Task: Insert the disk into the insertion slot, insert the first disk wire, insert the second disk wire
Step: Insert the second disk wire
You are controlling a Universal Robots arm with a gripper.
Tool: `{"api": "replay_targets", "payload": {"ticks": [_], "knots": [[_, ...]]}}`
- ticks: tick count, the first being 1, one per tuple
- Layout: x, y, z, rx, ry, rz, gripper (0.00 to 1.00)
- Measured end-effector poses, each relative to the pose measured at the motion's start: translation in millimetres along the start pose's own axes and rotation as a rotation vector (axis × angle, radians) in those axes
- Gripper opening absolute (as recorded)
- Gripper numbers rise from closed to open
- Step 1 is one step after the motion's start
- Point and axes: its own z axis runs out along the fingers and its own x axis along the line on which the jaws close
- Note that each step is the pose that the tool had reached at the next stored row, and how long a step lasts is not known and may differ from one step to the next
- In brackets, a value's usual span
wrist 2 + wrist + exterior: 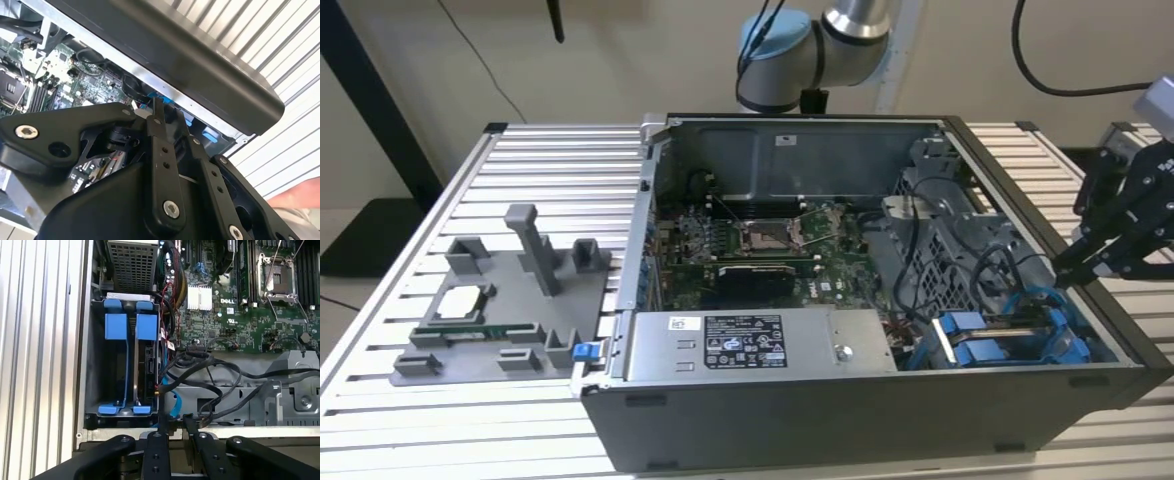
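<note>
The insertion slot (pixel 95 375), a grey bay with blue rails, sits at the case's corner, on the exterior view's right (pixel 1003 340). The disk (pixel 148 365) stands edge-on inside it, in its blue carrier. A blue wire (pixel 173 404) and black wires (pixel 210 365) hang loose beside the bay. My gripper (pixel 174 420) hovers over the case rim just outside the bay, near the blue wire. It is open, with nothing seen between its fingers (pixel 156 440). In the exterior view it (pixel 1078 268) hangs above the case's right wall.
The motherboard (pixel 761 240) fills the case floor. A grey labelled power supply box (pixel 747 342) lies along the near wall. A grey fixture plate (pixel 507 300) with parts rests on the slatted table (pixel 400 400) on the exterior view's left. A hand (pixel 300 192) shows beside the case.
</note>
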Motion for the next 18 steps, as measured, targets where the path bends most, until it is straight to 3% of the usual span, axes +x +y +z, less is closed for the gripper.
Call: {"api": "replay_targets", "payload": {"ticks": [4, 10, 11, 18], "knots": [[1.4, -2.0, -0.3, -0.0147, -0.0100, 0.000, 1.00], [2.9, -3.3, 2.7, -0.0252, -0.0163, 0.000, 1.00], [3.1, -3.4, 3.1, -0.0254, -0.0177, 0.000, 0.00], [5.1, -3.7, 4.1, -0.0255, -0.0266, -0.002, 0.00]]}}
